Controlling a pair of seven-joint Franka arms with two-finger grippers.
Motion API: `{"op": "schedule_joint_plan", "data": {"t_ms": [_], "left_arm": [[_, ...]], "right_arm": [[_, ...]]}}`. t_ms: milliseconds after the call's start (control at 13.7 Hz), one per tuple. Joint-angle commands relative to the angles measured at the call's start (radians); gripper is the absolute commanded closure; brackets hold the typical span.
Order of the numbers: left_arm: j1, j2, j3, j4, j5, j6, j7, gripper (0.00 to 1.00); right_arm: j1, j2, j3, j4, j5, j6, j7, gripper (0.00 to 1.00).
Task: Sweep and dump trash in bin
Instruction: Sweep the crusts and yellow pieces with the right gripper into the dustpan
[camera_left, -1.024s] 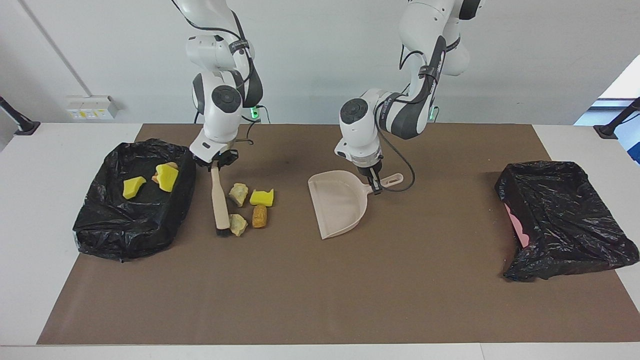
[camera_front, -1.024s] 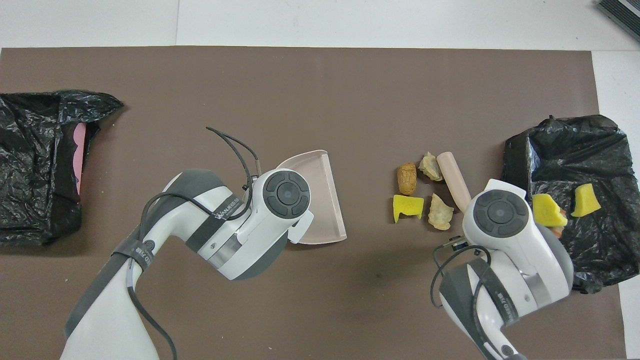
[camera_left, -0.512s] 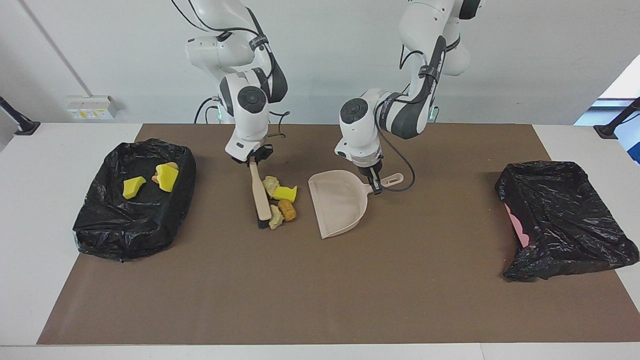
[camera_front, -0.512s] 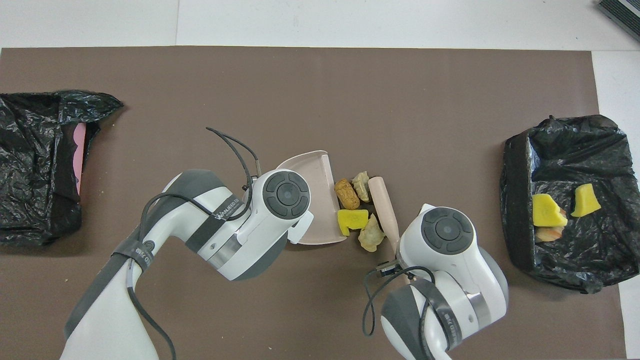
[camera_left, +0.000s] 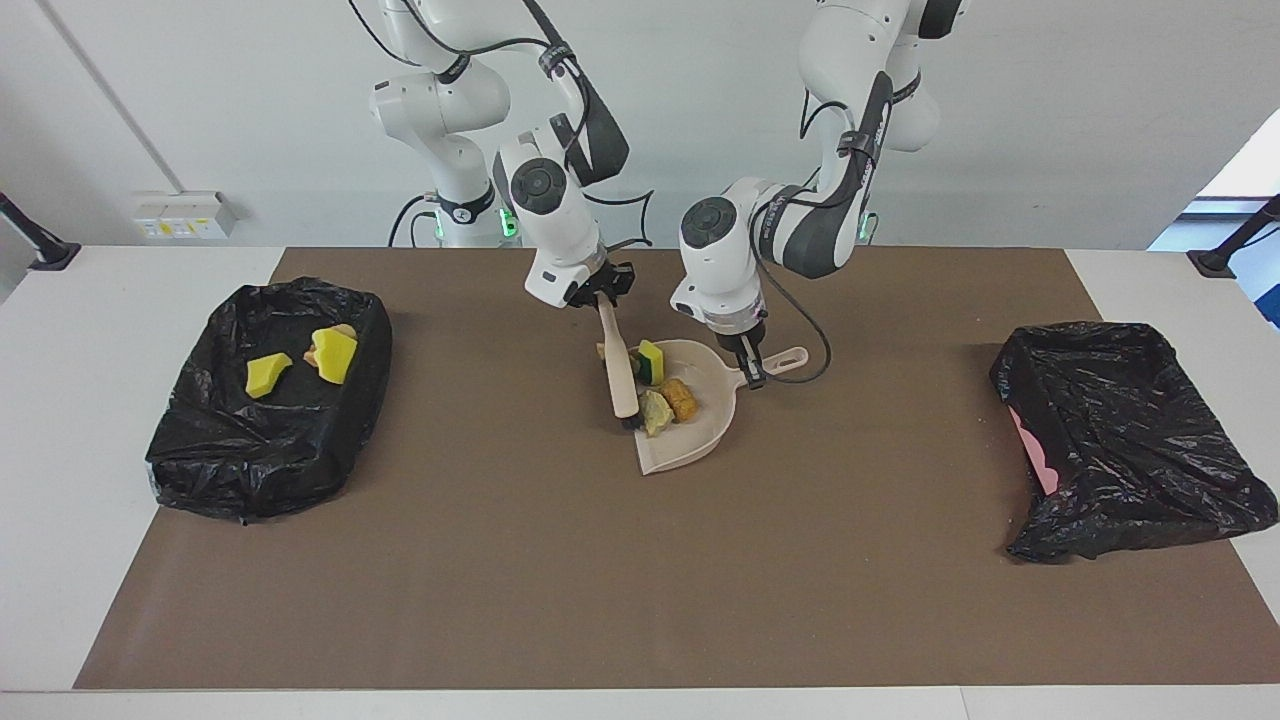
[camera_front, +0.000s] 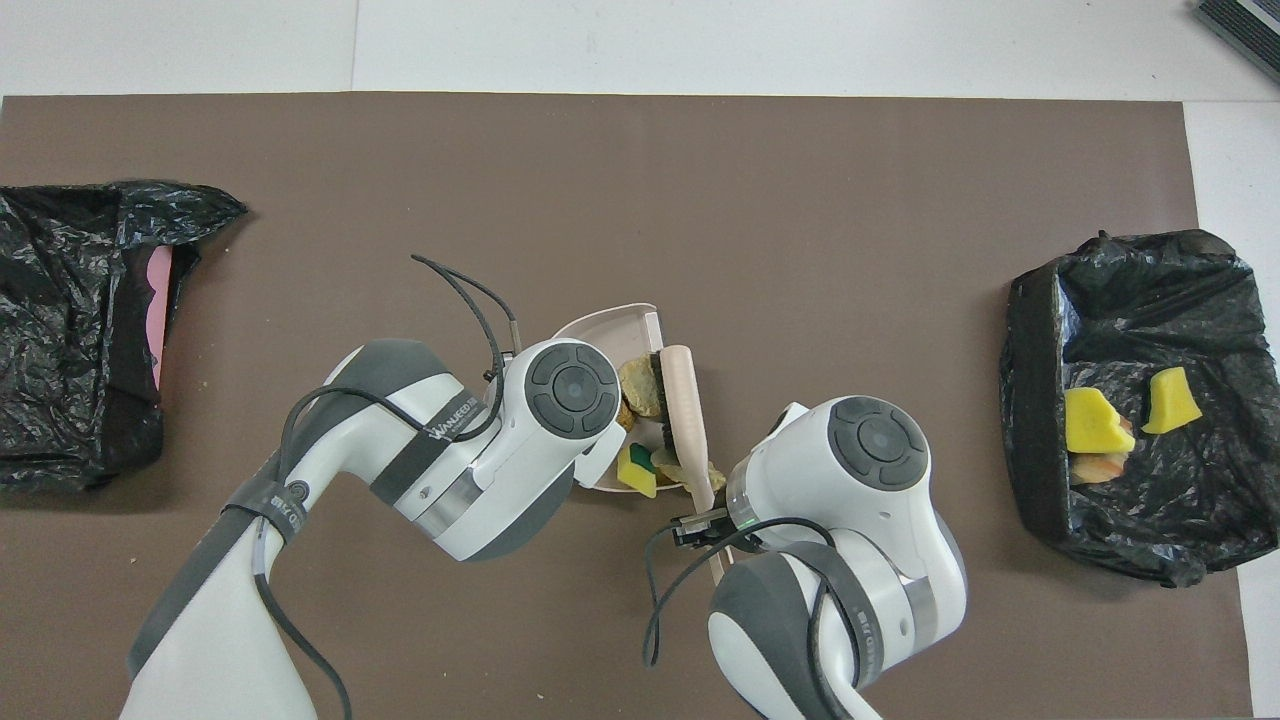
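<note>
Brush and trash are now arriving at the dustpan (camera_left: 690, 425) mouth, mid-table.
Right gripper (camera_left: 598, 291) is clamping the brush (camera_left: 620, 370), long axis running away from the robots; trash (camera_left: 668, 398) is lying inside. Left gripper (camera_left: 752, 362) is pinching the pan handle.

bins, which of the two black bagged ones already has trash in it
The bin at the right arm's end of the table: yellow sponge bits lie inside. The other bin shows none.
</note>
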Motion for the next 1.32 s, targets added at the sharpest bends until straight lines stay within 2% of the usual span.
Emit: {"op": "schedule_joint_plan", "data": {"t_ms": [0,146,293,366,512,659,878,1244], "left_arm": [[-0.01,-0.031,0.007,-0.046,0.013,0.027,-0.014,1.0],[-0.009,-0.03,0.007,-0.046,0.013,0.027,-0.014,1.0],[-0.009,-0.03,0.007,-0.046,0.013,0.028,-0.014,1.0],[-0.009,-0.03,0.007,-0.046,0.013,0.031,-0.014,1.0],[-0.007,-0.03,0.007,-0.046,0.013,0.031,-0.014,1.0],[-0.006,-0.03,0.007,-0.046,0.013,0.031,-0.014,1.0],[-0.002,-0.03,0.007,-0.046,0.013,0.034,-0.013,1.0],[-0.001,-0.027,0.007,-0.046,0.011,0.045,-0.014,1.0]], "right_arm": [[-0.038,0.026,-0.004,0.126,0.019,-0.151,0.006,1.0],[-0.094,0.026,-0.006,0.23,-0.036,-0.313,0.007,1.0],[-0.117,0.027,-0.004,0.309,-0.175,-0.441,0.009,1.0],[-0.114,0.027,-0.004,0.318,-0.246,-0.475,0.016,1.0],[-0.111,-0.003,-0.006,0.262,-0.329,-0.487,0.019,1.0],[-0.115,-0.048,-0.004,0.15,-0.381,-0.47,0.021,1.0],[-0.057,-0.065,0.004,0.015,-0.363,-0.337,0.14,1.0],[0.027,-0.052,0.002,-0.039,-0.066,-0.133,0.168,1.0]]}}
